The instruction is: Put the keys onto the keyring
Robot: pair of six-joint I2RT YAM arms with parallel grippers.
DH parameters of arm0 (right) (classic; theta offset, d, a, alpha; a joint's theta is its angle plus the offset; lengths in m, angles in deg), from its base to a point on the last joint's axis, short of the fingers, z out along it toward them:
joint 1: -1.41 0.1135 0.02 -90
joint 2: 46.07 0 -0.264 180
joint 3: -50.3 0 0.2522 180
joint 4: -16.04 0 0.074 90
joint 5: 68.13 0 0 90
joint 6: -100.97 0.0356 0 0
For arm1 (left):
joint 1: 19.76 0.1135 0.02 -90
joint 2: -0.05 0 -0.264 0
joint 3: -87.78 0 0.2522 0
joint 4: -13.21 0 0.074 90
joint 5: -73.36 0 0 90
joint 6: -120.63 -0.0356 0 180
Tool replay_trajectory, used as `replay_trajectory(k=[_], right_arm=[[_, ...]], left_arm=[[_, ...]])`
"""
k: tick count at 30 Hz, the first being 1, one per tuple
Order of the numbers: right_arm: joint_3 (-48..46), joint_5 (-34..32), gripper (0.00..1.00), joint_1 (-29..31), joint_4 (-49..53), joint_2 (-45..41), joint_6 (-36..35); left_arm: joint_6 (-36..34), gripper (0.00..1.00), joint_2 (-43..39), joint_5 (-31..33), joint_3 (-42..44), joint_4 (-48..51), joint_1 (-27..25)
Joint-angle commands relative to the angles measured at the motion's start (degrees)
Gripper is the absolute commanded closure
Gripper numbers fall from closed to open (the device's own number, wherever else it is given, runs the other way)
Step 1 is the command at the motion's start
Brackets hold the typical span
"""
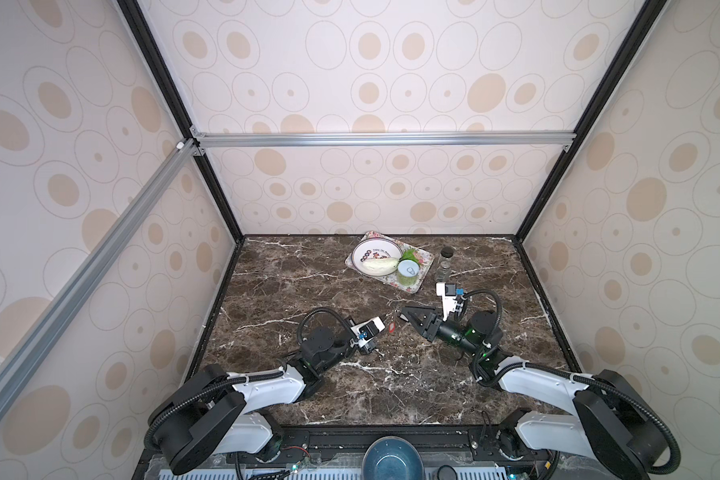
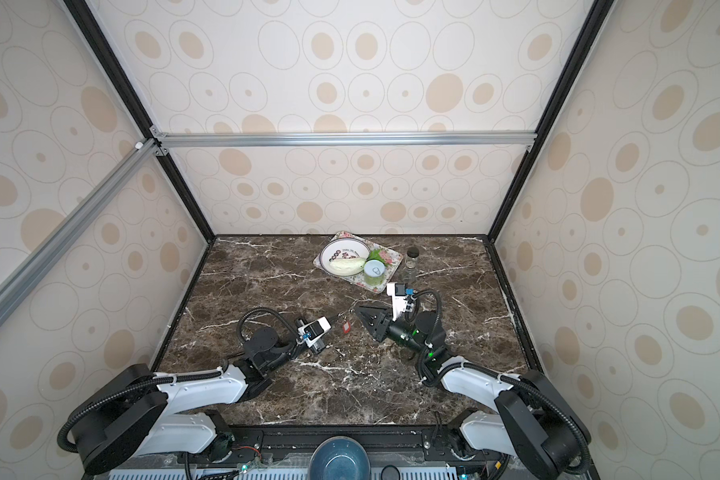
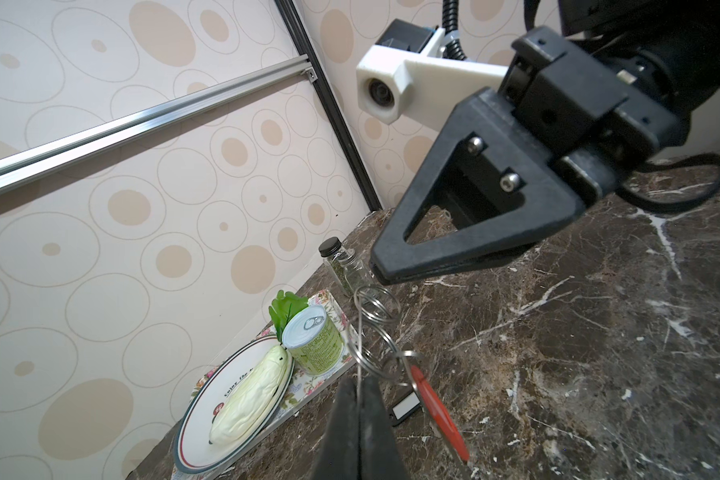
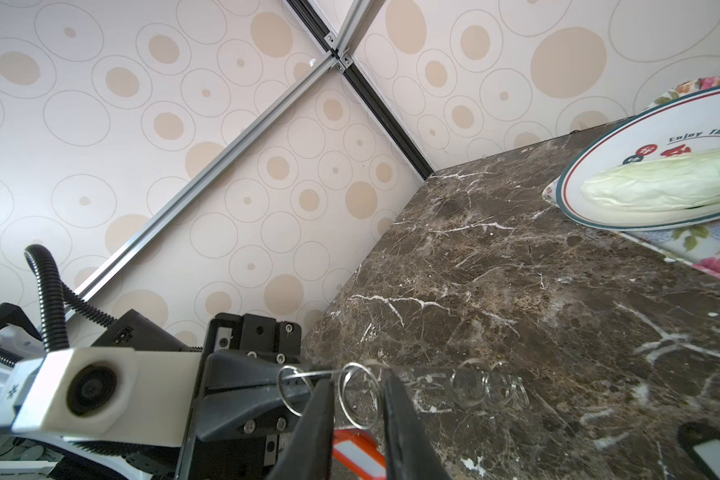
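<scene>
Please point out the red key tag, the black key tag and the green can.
red key tag (image 3: 439, 413): left wrist view, its middle.
black key tag (image 3: 406, 407): left wrist view, its white label.
green can (image 3: 306, 329): left wrist view, its silver lid.

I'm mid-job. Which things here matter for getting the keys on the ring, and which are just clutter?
Job:
- keyring of wire loops, pinched in the left end effector
- red-tagged key
- black-tagged key, on the table
- right end effector, straddling a loop

Lying about:
- plate
- pale cabbage
- green can
- spice jar
- floral tray
- blue bowl
</scene>
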Motion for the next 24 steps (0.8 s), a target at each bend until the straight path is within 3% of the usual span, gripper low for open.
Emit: replay_trajectory(k=[1,24], right_arm=[[1.19,0.77,0.77,0.07,-3.2,0.25,0.94],[1.36,2.18,0.79,0.11,-7.06,3.73,3.25]], left_arm=[[0.07,1.0,-1.65,-0.62,-0.53,-1.46,-0.09],[0.58,1.0,-1.42,-0.67,-0.69,-1.9,-0.08]])
